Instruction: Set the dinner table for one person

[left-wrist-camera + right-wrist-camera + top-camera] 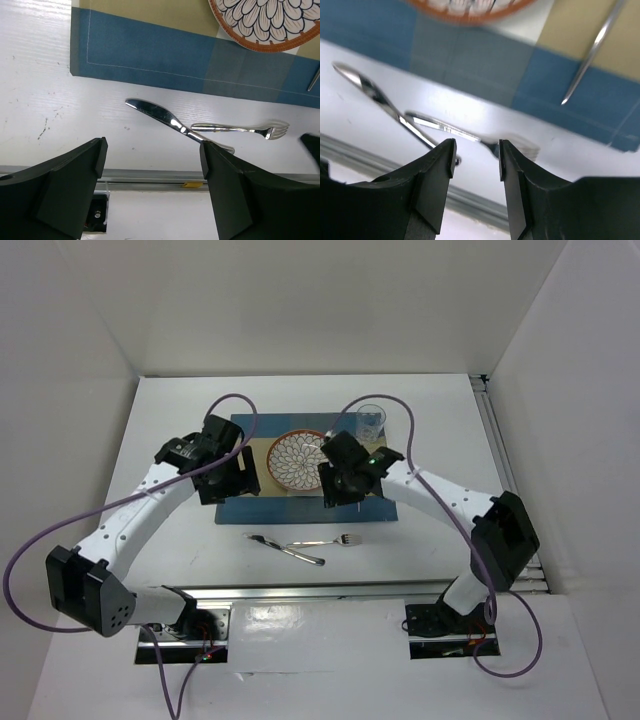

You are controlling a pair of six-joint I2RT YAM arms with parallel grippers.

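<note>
The white dinner table (440, 440) carries a blue-and-tan placemat (262, 502). On the mat stand a patterned plate with an orange rim (298, 460) and a clear glass (370, 420). A knife (285, 547) and a fork (325, 540) lie crossed on the bare table in front of the mat. My left gripper (225, 488) hovers open and empty over the mat's left part. My right gripper (337, 496) hovers open and empty over the mat, right of the plate. The left wrist view shows the knife (162, 116) and fork (240, 130). The right wrist view shows a spoon (592, 50) on the mat.
A silver rail (330, 590) edges the table's near side, just behind the arm bases. White walls enclose the left, back and right. The right arm's purple cable (410, 440) loops over the mat near the glass.
</note>
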